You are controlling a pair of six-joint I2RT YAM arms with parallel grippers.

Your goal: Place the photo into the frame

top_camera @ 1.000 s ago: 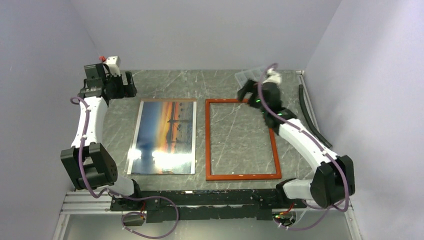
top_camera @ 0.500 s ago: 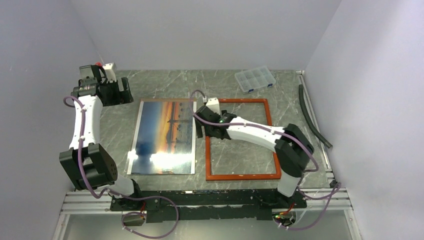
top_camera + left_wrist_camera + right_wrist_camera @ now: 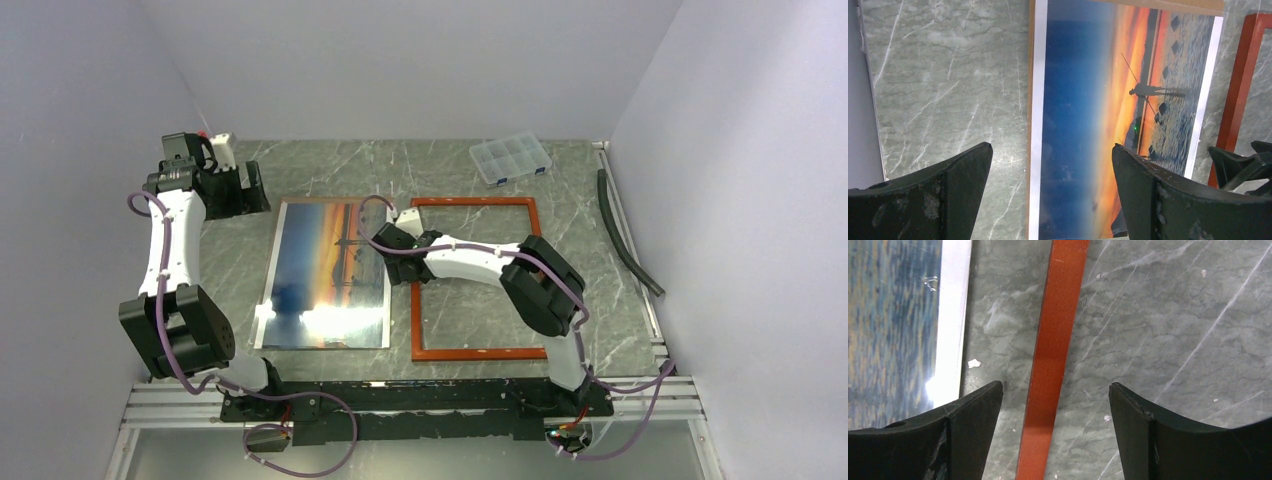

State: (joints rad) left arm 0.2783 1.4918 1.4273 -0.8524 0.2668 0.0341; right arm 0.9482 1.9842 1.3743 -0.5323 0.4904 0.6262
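- At upper left of the top view, the left gripper hangs wide open, empty, beyond the photo's top-left corner.
- Left of centre, the photo lies flat, long axis top to bottom.
- At centre, the right gripper is the nearer one, parted and empty, straddling the frame's left rail; the photo's edge lies just left of it.
- Right of centre, the frame lies parallel, just beside the photo.

Orange-and-blue sunset photo with white border, reddish-brown frame, grey-green marble table with white veins
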